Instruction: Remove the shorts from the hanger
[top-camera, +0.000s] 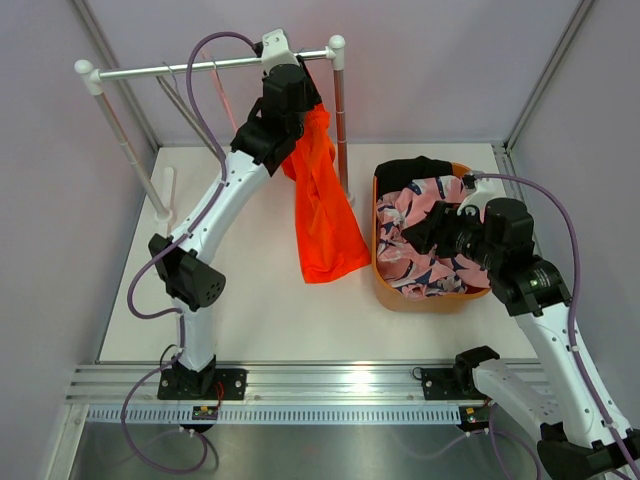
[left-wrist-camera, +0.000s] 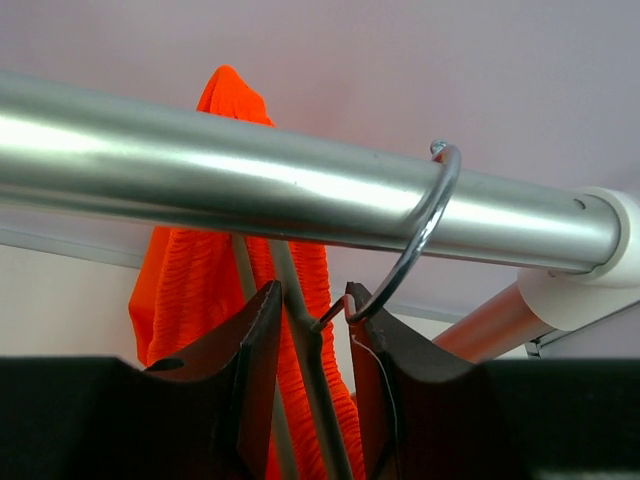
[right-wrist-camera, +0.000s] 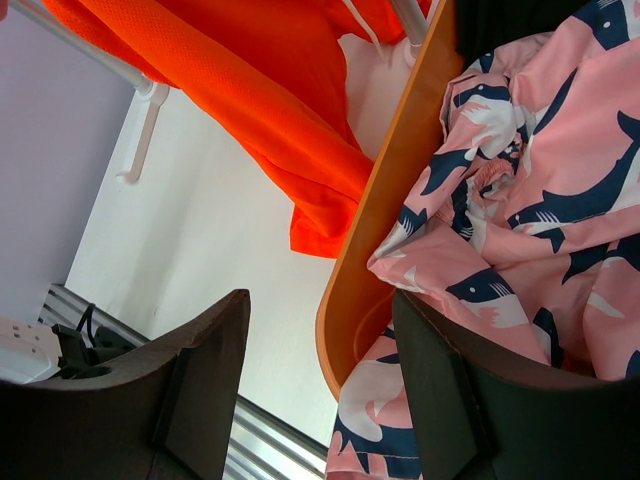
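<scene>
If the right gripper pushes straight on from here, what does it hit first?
Probably the basket rim, lined up between the right gripper's open jaws, with pink shorts beside it. Depth is unclear.

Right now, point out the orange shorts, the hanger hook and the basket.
orange shorts (top-camera: 325, 215): top view, mid hanging cloth.
hanger hook (left-wrist-camera: 437, 215): left wrist view, its curve.
basket (top-camera: 410, 298): top view, near wall.

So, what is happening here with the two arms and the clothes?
The left gripper is up at the rail, its fingers on either side of the wire hanger that carries the orange shorts. Whether it grips the wire is unclear. The right gripper is open and empty over the rim of the basket. The pink shorts and the black shorts lie in that basket.
</scene>
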